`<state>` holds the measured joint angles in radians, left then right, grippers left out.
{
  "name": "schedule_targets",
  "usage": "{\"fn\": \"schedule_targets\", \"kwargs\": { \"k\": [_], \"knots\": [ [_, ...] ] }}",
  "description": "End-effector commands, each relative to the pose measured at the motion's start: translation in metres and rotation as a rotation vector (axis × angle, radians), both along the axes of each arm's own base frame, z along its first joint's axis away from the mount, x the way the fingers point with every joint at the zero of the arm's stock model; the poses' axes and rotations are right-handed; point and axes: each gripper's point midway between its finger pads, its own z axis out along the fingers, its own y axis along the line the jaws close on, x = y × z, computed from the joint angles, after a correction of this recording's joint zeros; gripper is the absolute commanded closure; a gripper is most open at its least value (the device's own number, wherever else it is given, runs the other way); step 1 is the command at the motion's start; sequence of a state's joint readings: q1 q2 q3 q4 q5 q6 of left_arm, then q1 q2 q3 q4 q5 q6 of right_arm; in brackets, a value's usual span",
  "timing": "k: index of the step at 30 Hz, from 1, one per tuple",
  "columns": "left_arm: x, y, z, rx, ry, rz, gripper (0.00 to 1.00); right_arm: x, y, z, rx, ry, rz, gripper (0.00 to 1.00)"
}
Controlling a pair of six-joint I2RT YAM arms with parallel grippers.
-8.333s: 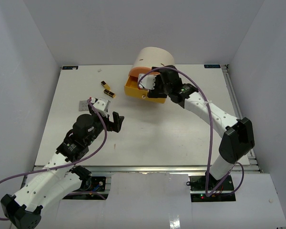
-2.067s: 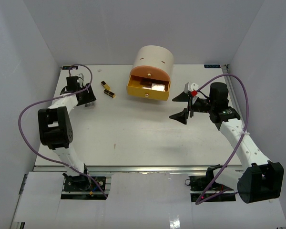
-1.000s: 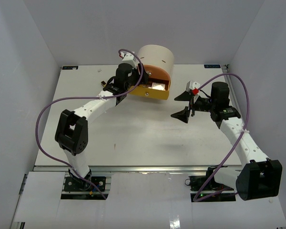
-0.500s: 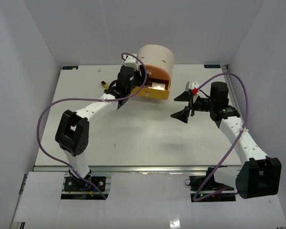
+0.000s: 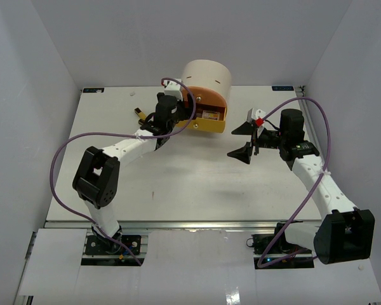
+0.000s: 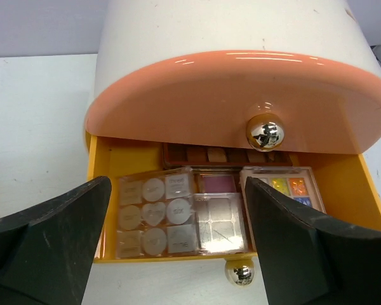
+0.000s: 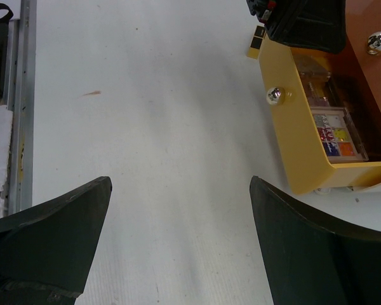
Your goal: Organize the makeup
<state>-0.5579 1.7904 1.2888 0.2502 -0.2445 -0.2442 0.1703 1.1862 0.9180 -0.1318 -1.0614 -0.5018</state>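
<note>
Several flat eyeshadow palettes lie in the open yellow drawer (image 6: pixel 105 190) of the cream drawer unit (image 5: pixel 206 77): a clear nine-pan one (image 6: pixel 153 216), a silver one (image 6: pixel 219 222), a colourful one (image 6: pixel 286 189) and a brown one (image 6: pixel 222 154) at the back. My left gripper (image 6: pixel 178 254) is open and empty just in front of the drawer (image 5: pixel 181 121). A black-and-gold lipstick tube (image 5: pixel 139 112) lies left of the left arm; lipsticks also show in the right wrist view (image 7: pixel 257 39). My right gripper (image 5: pixel 244 140) is open and empty over bare table (image 7: pixel 178 254). No sponges show.
The orange drawer (image 6: pixel 241 95) above the yellow one is shut, with a gold knob (image 6: pixel 265 132). The yellow drawer's knob (image 6: pixel 239 273) sits below my left fingers. White walls enclose the table, and a metal rail (image 7: pixel 22 114) runs along its near edge.
My left arm swung from the table's far left to the drawer front; the palette that lay there is gone. My right arm left the drawer earlier and now holds still at the right.
</note>
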Motion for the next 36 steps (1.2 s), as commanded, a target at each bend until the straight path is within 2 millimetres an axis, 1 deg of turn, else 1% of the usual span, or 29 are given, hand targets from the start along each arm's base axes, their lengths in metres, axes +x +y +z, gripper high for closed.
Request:
{"fn": "schedule_targets", "kwargs": {
  "k": [1,4,7,8,9,10,12,14,15,17,19,20,21,22,23,24,25,28,29,30,32,34,35,36],
  "knots": [
    [-0.006,-0.001,0.051,-0.04,-0.084,-0.028,0.02,-0.003,0.001,-0.004,0.006,0.011,0.023,0.04],
    [-0.007,-0.002,0.064,-0.042,-0.105,-0.038,0.02,-0.002,0.0,-0.006,0.002,0.018,0.023,0.04],
    [-0.012,0.001,0.079,-0.044,-0.127,-0.044,0.02,-0.001,0.0,-0.008,-0.003,0.015,0.018,0.04],
    [-0.016,0.003,0.087,-0.043,-0.139,-0.051,0.02,0.0,0.0,-0.009,-0.006,0.014,0.018,0.04],
    [-0.021,0.005,0.095,-0.041,-0.153,-0.059,0.02,0.0,-0.001,-0.01,-0.01,0.012,0.017,0.04],
    [-0.026,0.005,0.098,-0.036,-0.157,-0.08,0.02,0.0,-0.001,-0.012,-0.014,0.02,0.018,0.04],
    [-0.04,0.01,0.108,-0.037,-0.16,-0.113,0.02,-0.001,0.0,-0.015,-0.02,0.003,0.043,0.03],
    [-0.058,0.013,0.11,-0.048,-0.147,-0.161,0.04,-0.004,0.002,-0.022,-0.028,0.0,0.085,0.01],
    [-0.068,0.017,0.109,-0.057,-0.138,-0.177,0.06,-0.006,0.004,-0.025,-0.036,-0.006,0.11,0.02],
    [-0.088,0.028,0.106,-0.088,-0.115,-0.199,0.13,-0.014,0.011,-0.033,-0.074,-0.014,0.166,0.18],
    [-0.114,0.046,0.098,-0.124,-0.094,-0.218,0.23,-0.015,0.017,-0.043,-0.122,-0.051,0.195,0.33],
    [-0.122,0.053,0.083,-0.141,-0.056,-0.221,0.26,-0.013,0.021,-0.047,-0.163,-0.072,0.191,0.36],
    [-0.133,0.058,0.076,-0.161,-0.036,-0.234,0.29,-0.009,0.026,-0.051,-0.211,-0.102,0.178,0.36],
    [-0.146,0.063,0.076,-0.18,-0.03,-0.251,0.34,-0.004,0.031,-0.053,-0.256,-0.141,0.159,0.34],
    [-0.153,0.071,0.061,-0.196,0.01,-0.242,0.39,0.0,0.034,-0.052,-0.283,-0.175,0.148,0.32],
    [-0.162,0.077,0.065,-0.214,0.006,-0.248,0.46,0.004,0.038,-0.049,-0.317,-0.229,0.142,0.28],
    [-0.173,0.083,0.061,-0.22,0.009,-0.248,0.52,0.01,0.041,-0.048,-0.347,-0.28,0.147,0.26],
    [-0.193,0.098,0.045,-0.198,0.058,-0.241,0.63,0.023,0.058,-0.047,-0.438,-0.378,0.204,0.27],
    [-0.195,0.103,0.044,-0.18,0.056,-0.231,0.64,0.031,0.063,-0.048,-0.461,-0.377,0.225,0.29],
    [-0.201,0.108,0.047,-0.17,0.042,-0.224,0.65,0.039,0.067,-0.05,-0.495,-0.405,0.236,0.38],
    [-0.208,0.119,0.038,-0.133,0.052,-0.188,0.64,0.053,0.08,-0.055,-0.527,-0.401,0.253,0.45],
    [-0.212,0.131,0.024,-0.094,0.06,-0.145,0.62,0.068,0.091,-0.06,-0.556,-0.4,0.253,0.49],
    [-0.216,0.137,0.025,-0.085,0.041,-0.125,0.59,0.074,0.095,-0.064,-0.57,-0.388,0.248,0.5],
    [-0.217,0.143,0.024,-0.076,0.035,-0.098,0.58,0.083,0.1,-0.076,-0.595,-0.364,0.242,0.52]
  ]
}}
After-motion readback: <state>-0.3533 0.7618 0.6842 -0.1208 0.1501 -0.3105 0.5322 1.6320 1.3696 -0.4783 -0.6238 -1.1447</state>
